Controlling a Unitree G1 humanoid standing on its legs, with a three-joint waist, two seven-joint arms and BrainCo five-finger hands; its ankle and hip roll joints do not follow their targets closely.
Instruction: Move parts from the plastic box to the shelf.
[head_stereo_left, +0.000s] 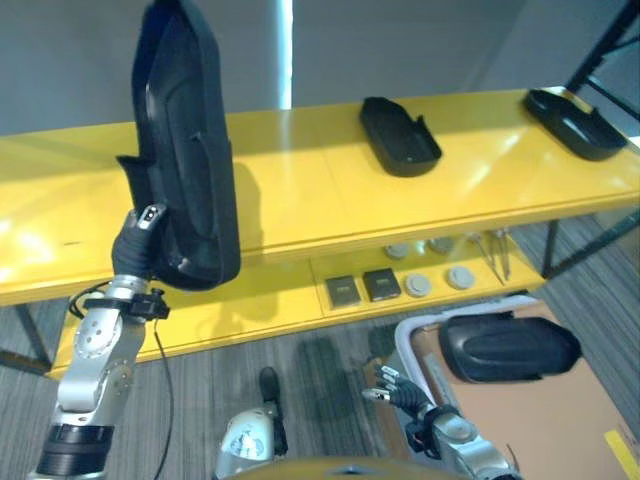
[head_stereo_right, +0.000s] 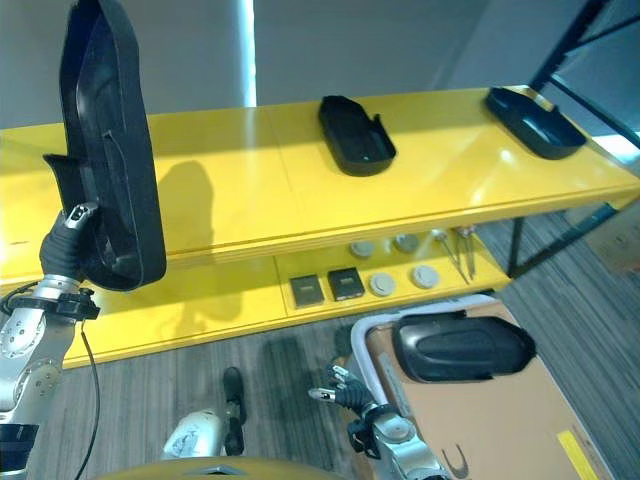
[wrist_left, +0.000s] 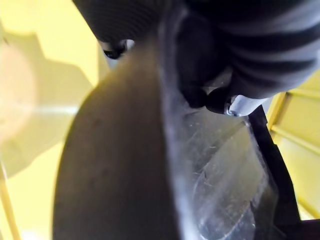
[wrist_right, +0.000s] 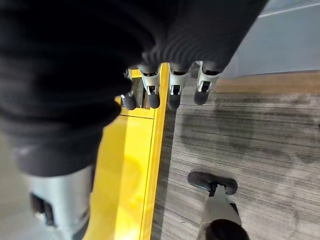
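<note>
My left hand (head_stereo_left: 140, 245) is shut on the lower end of a long black moulded part (head_stereo_left: 185, 130), holding it upright above the left end of the yellow shelf (head_stereo_left: 300, 180). In the left wrist view the part's edge (wrist_left: 125, 165) runs right past the hand's ribbed cover (wrist_left: 250, 45). A second black part (head_stereo_left: 505, 347) lies in the white-rimmed plastic box (head_stereo_left: 405, 340) at lower right. My right hand (head_stereo_left: 395, 388) hangs low beside the box's left rim, its fingers (wrist_right: 172, 95) straight and holding nothing.
Two more black parts lie on the shelf top, one in the middle (head_stereo_left: 400, 135) and one at the far right (head_stereo_left: 575, 122). The lower shelf level holds small black squares (head_stereo_left: 362, 287), grey discs (head_stereo_left: 440, 280) and metal tools (head_stereo_left: 498, 255). Grey carpet lies below.
</note>
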